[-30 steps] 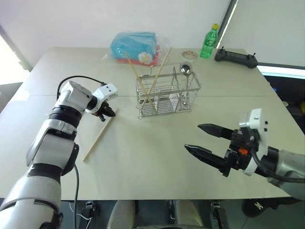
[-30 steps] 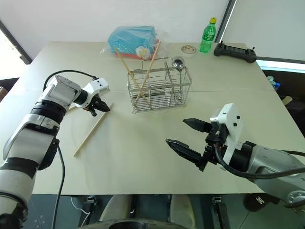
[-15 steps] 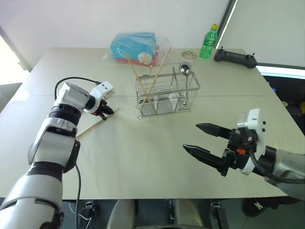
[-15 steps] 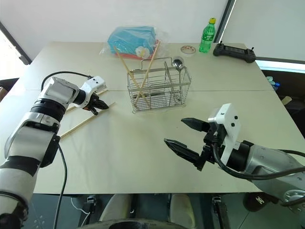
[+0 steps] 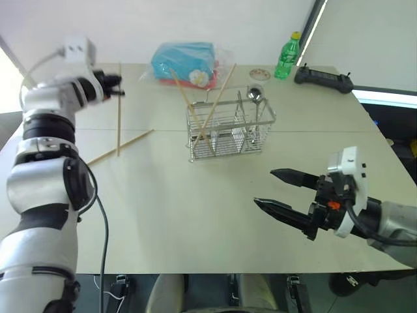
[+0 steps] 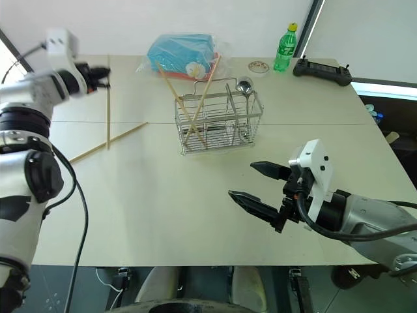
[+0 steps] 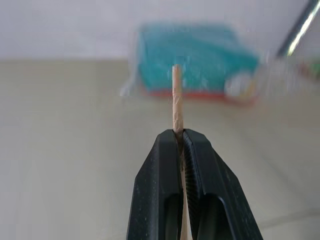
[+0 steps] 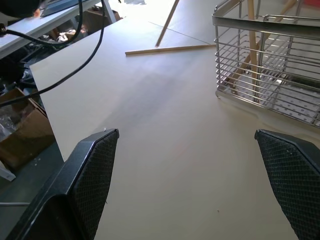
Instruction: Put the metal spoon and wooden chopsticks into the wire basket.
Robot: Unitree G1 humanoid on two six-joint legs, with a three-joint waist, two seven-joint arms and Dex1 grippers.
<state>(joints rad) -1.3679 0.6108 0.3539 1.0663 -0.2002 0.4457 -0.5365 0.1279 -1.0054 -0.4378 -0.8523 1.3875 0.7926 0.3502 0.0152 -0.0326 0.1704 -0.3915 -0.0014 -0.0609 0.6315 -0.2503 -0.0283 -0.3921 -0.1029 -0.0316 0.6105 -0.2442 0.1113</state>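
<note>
My left gripper (image 5: 112, 85) is raised high at the far left, shut on one wooden chopstick (image 5: 118, 124) near its upper end; the stick hangs straight down. In the left wrist view the black fingers (image 7: 165, 165) pinch that stick (image 7: 176, 95). A second chopstick (image 5: 124, 146) lies slanted on the table. The wire basket (image 5: 229, 129) stands mid-table with two chopsticks (image 5: 210, 112) leaning in it and the metal spoon (image 5: 254, 95) upright at its right end. Low on the right, well clear of the basket, my right gripper (image 5: 264, 188) is open with nothing in it.
A blue plastic-wrapped package (image 5: 184, 62) lies behind the basket. A green bottle (image 5: 285, 57), a small round lid (image 5: 258, 74) and a black controller (image 5: 322, 78) sit at the far right. A cardboard box (image 8: 22, 135) is below the table's edge.
My left arm swung up and to the left, lifting one chopstick off the table and turning it from slanted to vertical. The other chopstick stays on the table. The right arm kept still.
</note>
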